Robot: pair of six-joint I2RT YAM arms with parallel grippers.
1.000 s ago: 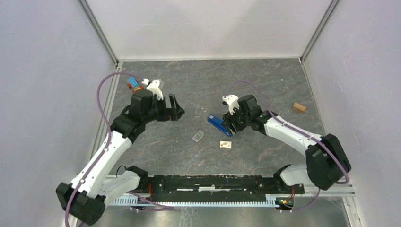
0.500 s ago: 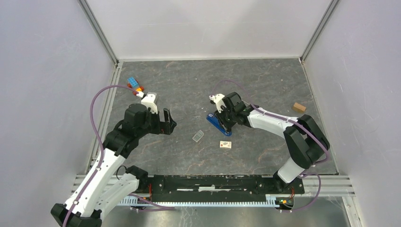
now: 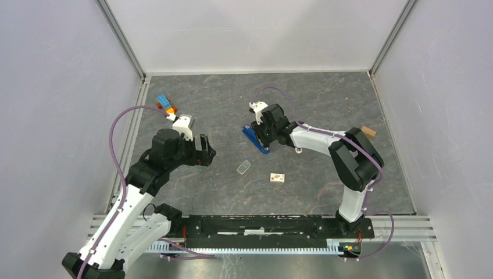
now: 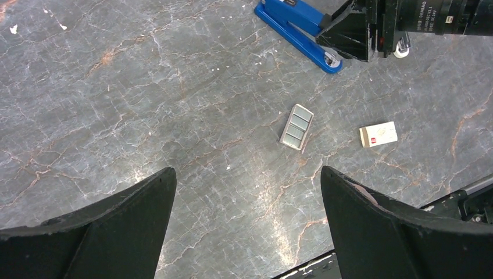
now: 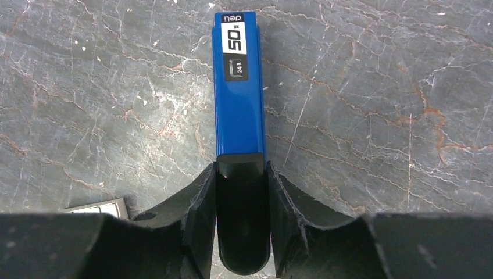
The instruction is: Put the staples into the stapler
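Observation:
The blue stapler (image 3: 252,136) lies on the table just beyond the centre. My right gripper (image 3: 263,132) is shut on its black end. In the right wrist view the fingers (image 5: 200,200) press both sides of the black end, and the stapler (image 5: 239,87) points away from my right gripper (image 5: 241,170). The staples (image 3: 243,168) lie flat on the table nearer me, a silvery strip also in the left wrist view (image 4: 296,127). My left gripper (image 3: 206,150) is open and empty, left of the staples, with its jaws wide apart (image 4: 249,192).
A small pink-and-white piece (image 3: 277,178) lies right of the staples. Toy bricks (image 3: 165,104) sit at the far left. A small wooden block (image 3: 368,131) lies at the right wall. Walls enclose the table on three sides.
My right gripper has carried the stapler to the left and farther back. My left gripper has drawn back towards me and a little left, still open.

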